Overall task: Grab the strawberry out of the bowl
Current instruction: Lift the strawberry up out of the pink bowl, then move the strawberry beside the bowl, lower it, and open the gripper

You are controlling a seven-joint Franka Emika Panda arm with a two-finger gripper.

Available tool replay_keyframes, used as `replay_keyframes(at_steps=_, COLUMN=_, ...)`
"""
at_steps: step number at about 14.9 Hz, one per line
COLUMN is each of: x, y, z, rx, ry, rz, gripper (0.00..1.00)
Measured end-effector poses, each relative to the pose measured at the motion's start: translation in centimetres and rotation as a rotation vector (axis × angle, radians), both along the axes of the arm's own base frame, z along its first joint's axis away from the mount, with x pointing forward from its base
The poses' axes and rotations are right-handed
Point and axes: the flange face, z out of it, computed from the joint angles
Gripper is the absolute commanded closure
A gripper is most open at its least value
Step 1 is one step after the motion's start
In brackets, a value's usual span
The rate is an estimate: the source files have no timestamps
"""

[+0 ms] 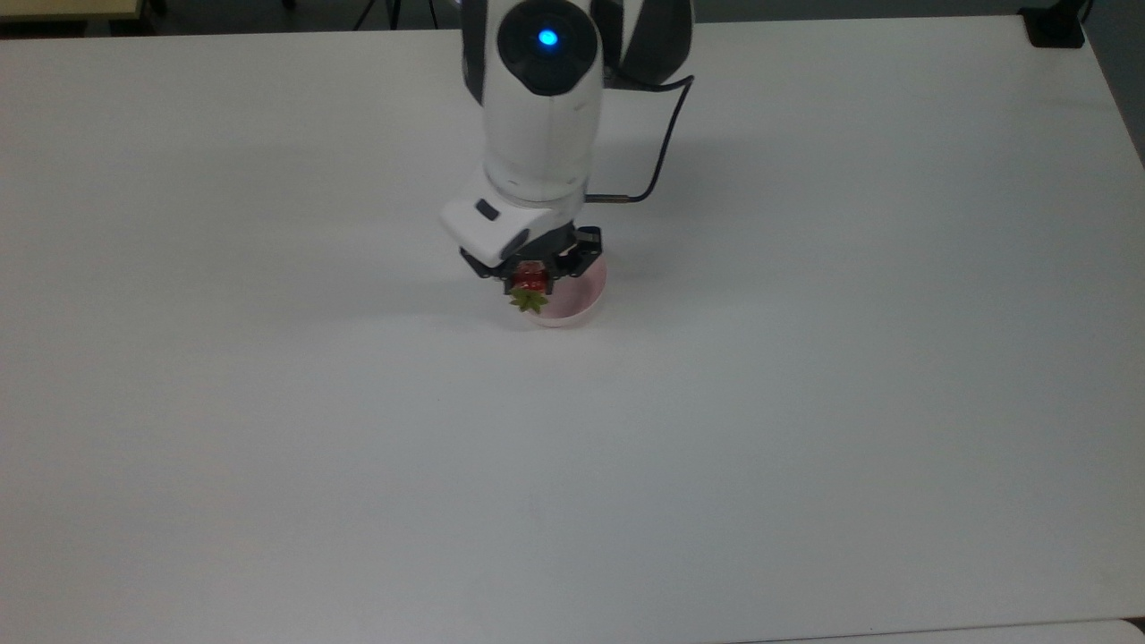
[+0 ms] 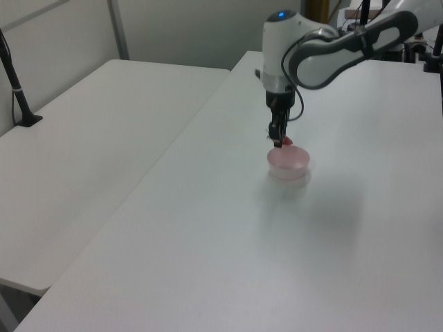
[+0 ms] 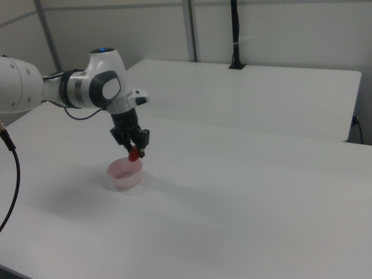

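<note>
Red fruit: the strawberry (image 1: 529, 279) hangs clear above the bowl, green cap pointing toward the bottom edge of the top view; in the right view it (image 3: 134, 154) shows as a red spot just above the rim.
Gripper: the gripper (image 1: 533, 271) is clamped on the strawberry, one dark finger on each side of it; in the left view the gripper (image 2: 279, 139) points straight down, with a bit of red at its tip.
Bowl: the pale pink bowl (image 1: 586, 293) sits on the table with nothing in it; in the left view the bowl (image 2: 288, 163) lies just below the fingertips and apart from them; in the right view the bowl (image 3: 124, 172) lies below the held fruit.
Table: the white table (image 1: 805, 402) carries the bowl.
Arm: the white and dark arm (image 3: 87, 87) reaches in from the right view's left, a blue light on its upper joint.
</note>
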Motion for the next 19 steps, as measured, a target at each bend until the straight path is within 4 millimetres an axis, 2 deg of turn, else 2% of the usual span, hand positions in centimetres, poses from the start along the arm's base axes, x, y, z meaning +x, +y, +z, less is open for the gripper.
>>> replay_keyframes(at_steps=2, x=0.4, y=-2.5, z=0.3, rx=-0.010, ry=-0.006, rz=-0.014, gripper=0.64)
replay_keyframes(at_steps=4, x=0.5, y=-5.6, z=-0.3, rx=-0.018, ry=0.008, rz=-0.019, gripper=0.64)
replay_keyframes(at_steps=7, x=0.8, y=-11.7, z=-2.9, rx=-0.027, ry=0.034, rz=-0.037, gripper=0.60)
replay_keyframes(at_steps=8, x=0.8, y=-13.3, z=-3.8, rx=-0.029, ry=0.037, rz=-0.041, gripper=0.55)
replay_keyframes(at_steps=9, x=0.9, y=-14.6, z=-4.7, rx=-0.031, ry=0.035, rz=-0.045, gripper=0.38)
replay_keyframes(at_steps=10, x=1.0, y=-15.5, z=-5.5, rx=-0.034, ry=0.032, rz=-0.050, gripper=0.02)
replay_keyframes(at_steps=12, x=1.2, y=-15.8, z=-6.2, rx=-0.036, ry=0.030, rz=-0.052, gripper=0.00)
replay_keyframes(at_steps=15, x=1.4, y=-15.1, z=-5.7, rx=-0.036, ry=0.019, rz=-0.047, gripper=0.00)
replay_keyframes(at_steps=17, x=1.6, y=-14.3, z=-3.5, rx=-0.037, ry=-0.007, rz=-0.075, gripper=0.00)
replay_keyframes(at_steps=19, x=0.6, y=-13.1, z=0.9, rx=-0.032, ry=0.010, rz=-0.098, gripper=0.00)
